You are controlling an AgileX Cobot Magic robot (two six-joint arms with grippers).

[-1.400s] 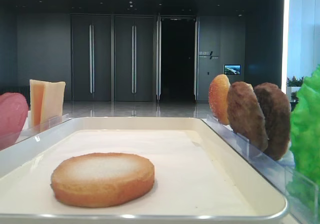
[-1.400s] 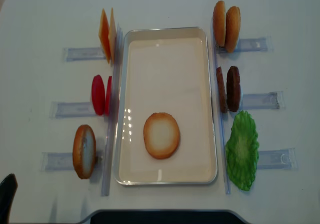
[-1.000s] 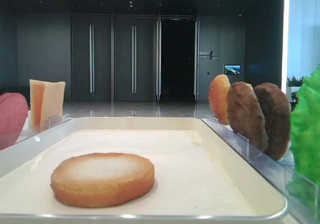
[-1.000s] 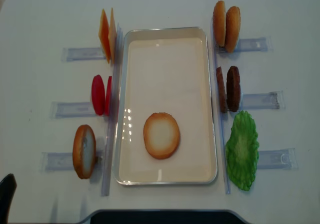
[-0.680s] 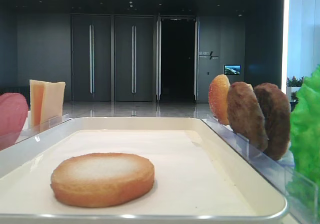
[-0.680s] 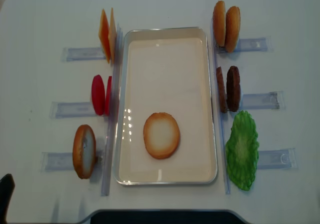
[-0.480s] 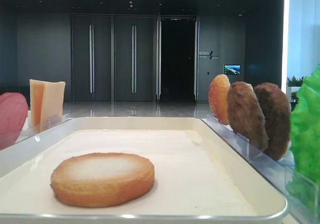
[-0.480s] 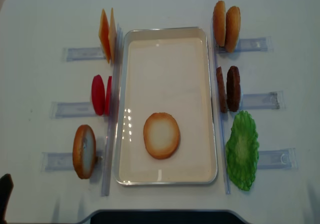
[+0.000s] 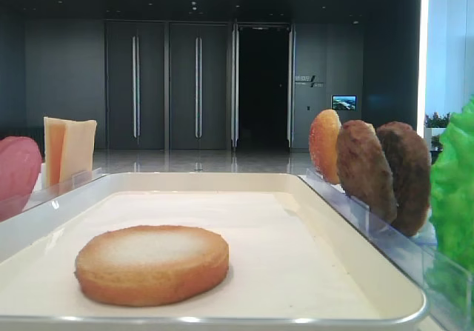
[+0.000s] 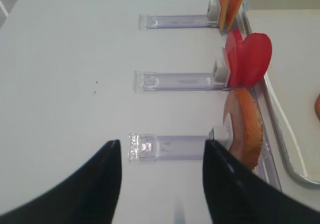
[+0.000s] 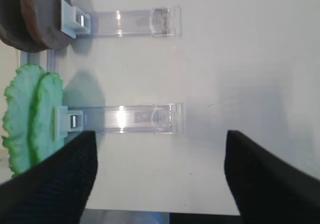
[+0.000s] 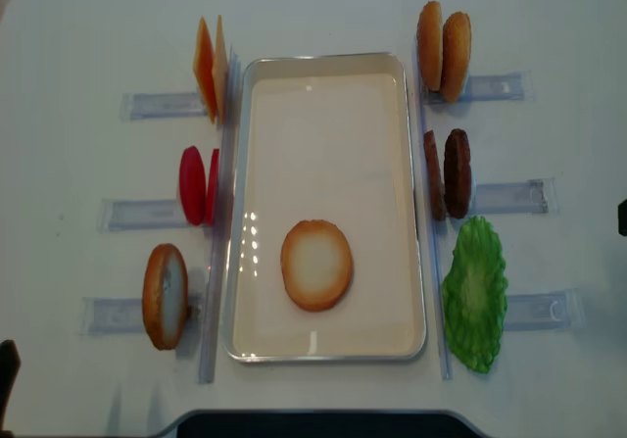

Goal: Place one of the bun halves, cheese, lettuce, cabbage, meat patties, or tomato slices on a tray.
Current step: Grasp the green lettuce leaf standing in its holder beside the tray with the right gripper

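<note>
Only the right gripper has moved, jaws apart and empty; one bun [image 12: 316, 265] lies in the tray [image 12: 323, 62], apparently finishing the task.

No words, numbers or brand names can be read in any of the views. Far back in the dark hall, a small sign [image 9: 304, 80] hangs on the wall beside the doors, but its marks are too tiny and blurry to read. Near it a little screen [image 9: 344, 103] glows blue, and nothing on it can be made out. The white tray [image 12: 241, 115], the clear racks [image 10: 172, 80] and the food show no letters or labels.
</note>
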